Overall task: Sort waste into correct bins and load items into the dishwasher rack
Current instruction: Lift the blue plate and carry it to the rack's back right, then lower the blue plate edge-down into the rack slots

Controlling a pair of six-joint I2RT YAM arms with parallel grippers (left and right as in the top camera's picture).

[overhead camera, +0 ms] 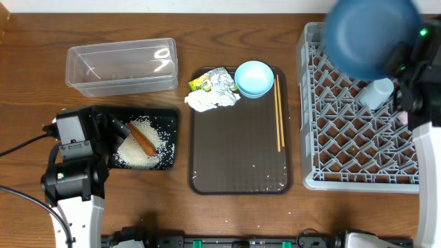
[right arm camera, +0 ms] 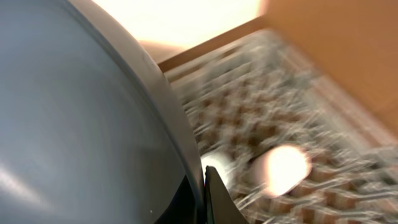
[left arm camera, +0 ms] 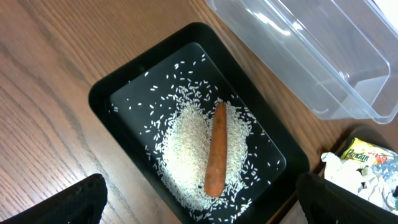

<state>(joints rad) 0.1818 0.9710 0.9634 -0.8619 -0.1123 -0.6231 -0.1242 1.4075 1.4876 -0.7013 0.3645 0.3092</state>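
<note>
Left gripper (left arm camera: 199,208): held over the shallow black rectangular tray (left arm camera: 102,93) at the near left; the fingers are spread wide and nothing is gripped.
Black tray contents: a heap of loose white rice grains (left arm camera: 186,143) is crossed by a small orange carrot (left arm camera: 215,152); stray grains are scattered out to the walls.
Clear plastic rectangular tub (overhead camera: 120,69): set just beside the black tray on its far side; nothing is seen inside it.
Dark brown serving tray (overhead camera: 238,151): placed at table centre. At its far end a crumpled green-yellow printed wrapper (overhead camera: 205,83) is touched by a crumpled white tissue (overhead camera: 207,102), with a small light blue bowl (overhead camera: 253,78) to their right. A pair of thin wooden chopsticks (overhead camera: 278,114) is laid along the right edge.
Grey lattice plastic dishwasher rack (overhead camera: 344,138): stood at the right; a pale cup (overhead camera: 375,93) is seen lying in its far half.
Right gripper (right arm camera: 202,199): clamped on the rim of the large dark blue bowl (overhead camera: 368,34), which is carried high above the rack's far side and not yet set down.
Risk, slip: the bowl is gripped at the rim only, so it could be twisted loose by a quick tilt.
Risk, collision: the pale cup could be struck if the bowl is lowered straight down.
Risk, blur: the right wrist view is smeared, so placement cannot be checked from it.
</note>
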